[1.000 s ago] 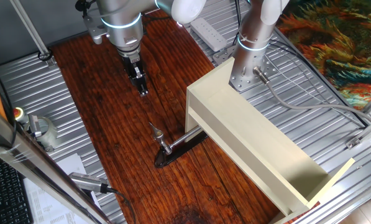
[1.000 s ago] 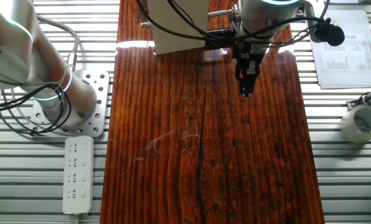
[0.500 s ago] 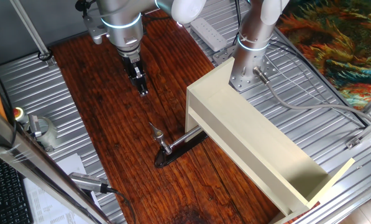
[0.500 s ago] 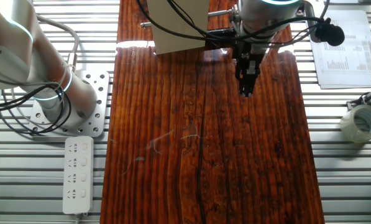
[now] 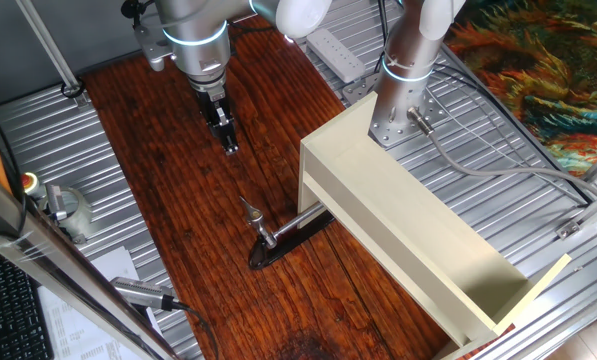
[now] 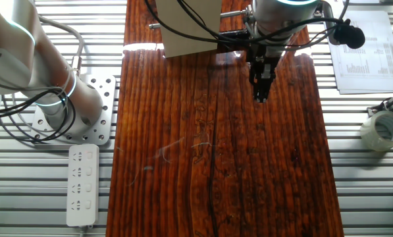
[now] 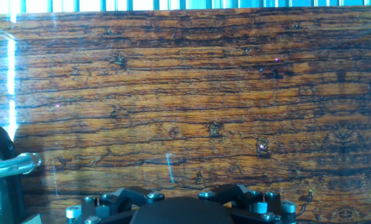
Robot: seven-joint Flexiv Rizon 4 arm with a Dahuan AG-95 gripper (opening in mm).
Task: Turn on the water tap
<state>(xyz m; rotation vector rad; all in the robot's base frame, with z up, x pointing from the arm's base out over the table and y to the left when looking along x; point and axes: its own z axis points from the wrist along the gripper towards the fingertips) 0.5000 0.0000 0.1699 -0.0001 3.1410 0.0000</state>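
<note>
A cream open box (image 5: 408,225) lies along one long edge of my wooden board (image 5: 178,180). Off the board, on the ribbed metal table (image 6: 361,164), I see a white power strip (image 6: 81,185), a tape roll (image 6: 384,130) and printed sheets (image 6: 364,52).

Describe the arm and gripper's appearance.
The silver-grey cylindrical arm carries a glowing cyan ring near its wrist, with black cables looping around it. Its slim black two-finger gripper tapers to narrow tips.
</note>
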